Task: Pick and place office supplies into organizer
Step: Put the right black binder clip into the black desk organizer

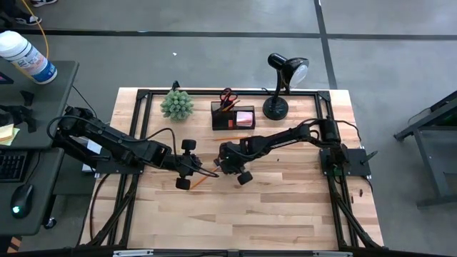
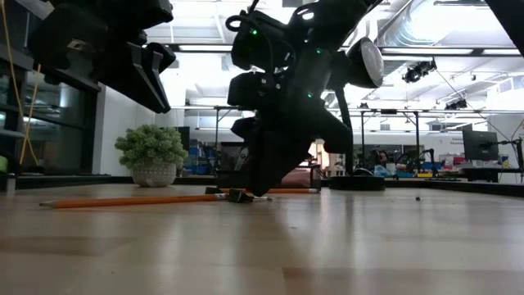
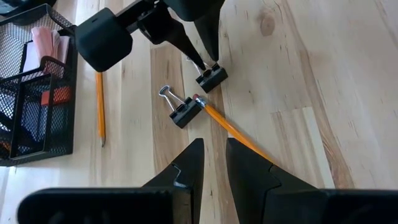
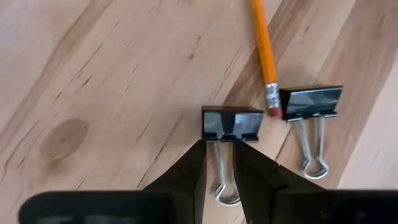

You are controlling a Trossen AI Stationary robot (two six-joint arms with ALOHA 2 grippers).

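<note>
High view: both arms reach inward over the table (image 1: 285,214) and meet near its middle. The left gripper (image 1: 202,172) points right, over a pencil (image 1: 200,181). The right gripper (image 1: 223,163) points left. The organizer (image 1: 233,117) stands at the far edge, between a plant (image 1: 176,104) and a lamp (image 1: 280,86), well apart from both grippers.

Low view: the right arm comes down steeply to the tabletop; the pencil (image 2: 131,200) lies flat beside it.

Left wrist view: the left gripper (image 3: 214,163) hovers with its fingers a narrow gap apart, holding nothing, well above the pencil (image 3: 233,129). 2 binder clips lie ahead: clip 1 (image 3: 211,78) and clip 2 (image 3: 185,112). A 2nd pencil (image 3: 100,106) lies beside the organizer (image 3: 37,99).

Right wrist view: the right gripper's fingers are still apart, around the wire handle of clip 1 (image 4: 232,123). Clip 2 (image 4: 311,102) touches the pencil's eraser end (image 4: 272,99).
</note>
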